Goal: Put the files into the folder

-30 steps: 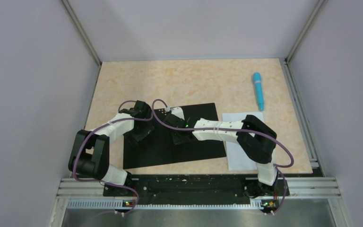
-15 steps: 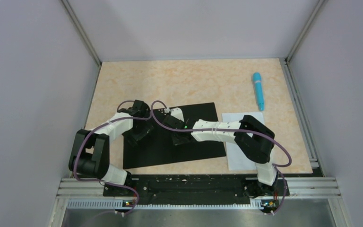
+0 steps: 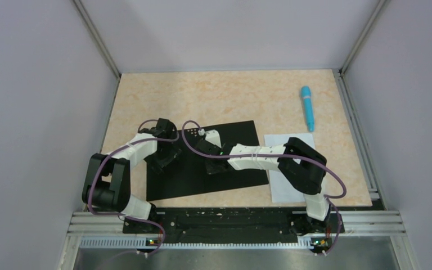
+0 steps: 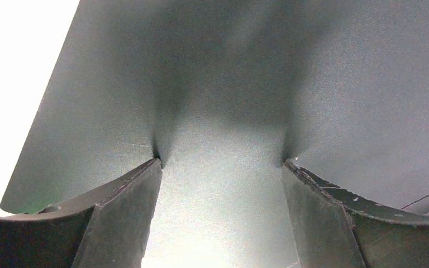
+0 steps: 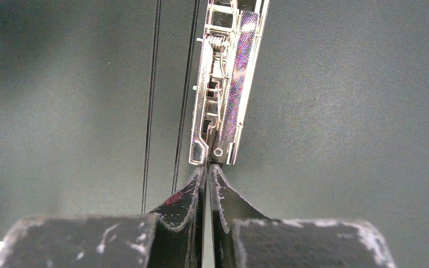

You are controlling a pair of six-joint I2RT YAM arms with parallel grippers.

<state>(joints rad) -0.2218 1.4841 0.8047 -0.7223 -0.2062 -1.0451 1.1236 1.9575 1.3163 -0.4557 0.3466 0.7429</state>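
Note:
The folder (image 3: 233, 135) lies open on the table with its black inside up. My left gripper (image 3: 163, 159) is open, and both fingertips rest on the folder's left half (image 4: 229, 72), with nothing between them (image 4: 221, 162). My right gripper (image 3: 211, 165) is shut over the folder's middle. Its tips (image 5: 208, 166) touch the near end of the metal clip (image 5: 226, 84) along the spine. Whether they pinch part of the clip I cannot tell. The files, white paper (image 3: 286, 190), lie to the right of the folder, partly under the right arm.
A blue pen (image 3: 307, 107) lies at the back right of the table, beyond the paper. Grey walls stand on three sides. The arm bases and a metal rail (image 3: 230, 222) run along the near edge.
The right jaws have closed the last bit of the way. Both grippers have barely moved over the folder. The folder has shifted slightly left and toward the back; paper and pen have not moved.

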